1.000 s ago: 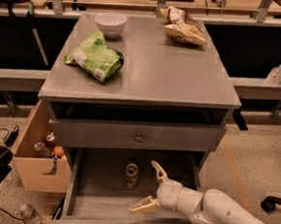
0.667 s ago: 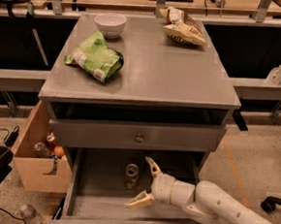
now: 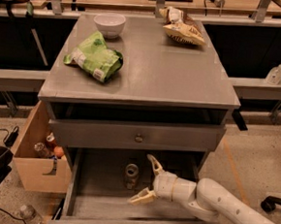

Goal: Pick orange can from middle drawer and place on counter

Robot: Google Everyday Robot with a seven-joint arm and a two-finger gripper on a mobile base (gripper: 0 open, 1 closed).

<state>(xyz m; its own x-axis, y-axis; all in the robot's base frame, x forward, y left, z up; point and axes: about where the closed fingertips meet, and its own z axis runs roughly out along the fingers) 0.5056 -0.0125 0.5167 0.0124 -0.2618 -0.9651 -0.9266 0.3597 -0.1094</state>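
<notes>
The orange can [image 3: 131, 175] stands upright on the grey floor of the open middle drawer [image 3: 99, 200], near its back middle. Its silver top faces up. My gripper [image 3: 146, 180] is inside the drawer just right of the can, open, one finger reaching behind the can's right side and the other pointing forward-left in front of it. The fingers are not closed on the can. My white arm comes in from the lower right. The counter [image 3: 168, 67] is the grey cabinet top above.
On the counter lie a green chip bag [image 3: 94, 57], a white bowl [image 3: 109, 24] and a tan snack bag [image 3: 182, 28]. A closed drawer front with a knob [image 3: 138, 138] is above the open drawer. A tan wooden crate [image 3: 37, 157] stands at the left.
My gripper has moved left across the drawer toward the can, with its fingers still spread. The can has not moved.
</notes>
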